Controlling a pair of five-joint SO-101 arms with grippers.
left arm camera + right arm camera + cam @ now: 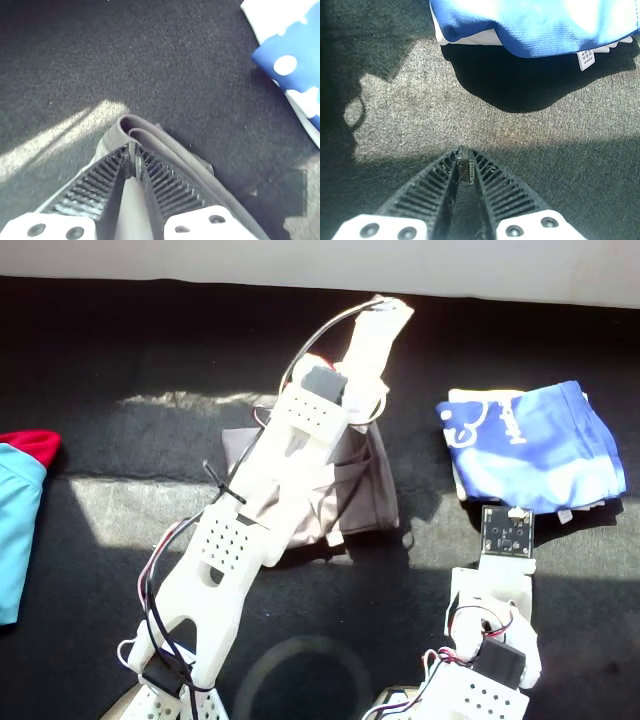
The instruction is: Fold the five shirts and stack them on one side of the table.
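Where the left pincer closes, the grey shirt is pinched.

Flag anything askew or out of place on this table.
The grey shirt lies rumpled mid-table, its edge pinched in the left gripper. The blue shirt is folded loosely, with a white tag poking out. Nothing looks damaged.

Your arms are white plastic with rows of small holes. Black and red cables run alongside; ribbed black fingers sit on screwed white bases.
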